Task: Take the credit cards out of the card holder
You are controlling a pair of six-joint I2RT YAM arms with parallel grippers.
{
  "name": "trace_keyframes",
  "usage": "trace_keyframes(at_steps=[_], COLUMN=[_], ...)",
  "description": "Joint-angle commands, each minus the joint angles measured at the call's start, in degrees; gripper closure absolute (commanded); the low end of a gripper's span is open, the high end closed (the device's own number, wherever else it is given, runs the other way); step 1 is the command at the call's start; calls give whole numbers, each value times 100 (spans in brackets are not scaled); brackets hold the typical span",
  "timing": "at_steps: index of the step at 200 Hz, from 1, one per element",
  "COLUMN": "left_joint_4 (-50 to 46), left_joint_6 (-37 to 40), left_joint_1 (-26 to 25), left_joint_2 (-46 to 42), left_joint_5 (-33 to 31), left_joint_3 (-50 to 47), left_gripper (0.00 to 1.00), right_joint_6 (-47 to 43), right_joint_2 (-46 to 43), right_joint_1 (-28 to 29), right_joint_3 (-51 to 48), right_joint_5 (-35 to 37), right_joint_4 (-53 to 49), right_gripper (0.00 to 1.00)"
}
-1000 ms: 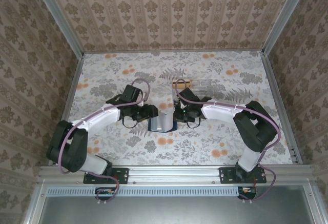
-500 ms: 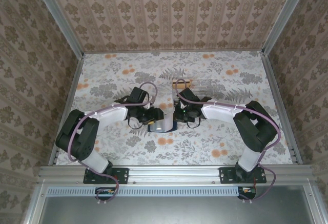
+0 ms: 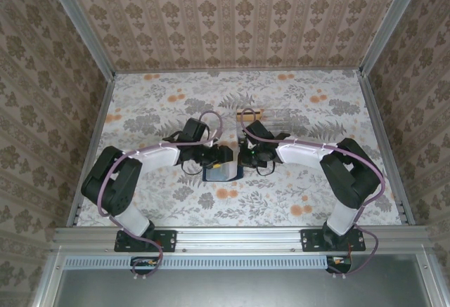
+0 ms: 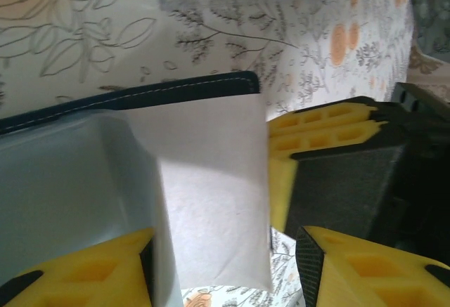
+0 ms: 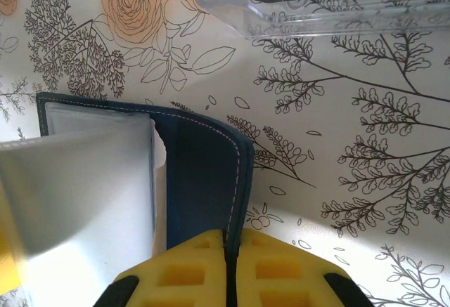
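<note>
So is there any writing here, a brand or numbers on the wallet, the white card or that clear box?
None can be read. The card holder is plain navy with pale stitching, the white card in it is blank on the face shown, the clear plastic box bears no label in view, and the table covering has only printed flowers and leaves.

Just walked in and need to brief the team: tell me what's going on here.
A small dark navy-blue folding card holder lies open on the floral-patterned table. The right end effector is shut on its stitched edge. The left end effector stands open around a pale rectangular card sticking out of a pocket, not yet free. A clear plastic box sits just beyond.
</note>
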Motion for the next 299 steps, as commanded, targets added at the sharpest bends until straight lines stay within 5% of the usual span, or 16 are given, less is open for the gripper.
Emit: trace_keyframes(at_steps=[1,86,128,199,270,299], left_joint_4=[293,339,277,77,-853,-1506], left_joint_6=[-123,-195,-199,-173,206,475], left_joint_1=[-53,-184,-246,-283,51,275], left_joint_2=[141,560,926,1132,250,-281], left_joint_5=[277,345,312,202,-443,-953], left_joint_3=[193,623,876,1018,1063,874], left_gripper=[47,49,51,58,55,54], right_joint_6=[44,226,419,646,426,351], right_joint_2=[-18,-1159,-1693,-1153,-946,-877], right_joint_1=[-62,-173,-140,276,231,222], right_joint_3=[5,-577,-1274,-1297,-1160,-1124], right_joint_5=[110,520,-38,-299,223,247], right_joint_4=[-52,-317,288,1200,735,668], right_gripper=[80,59,44,37,82,91])
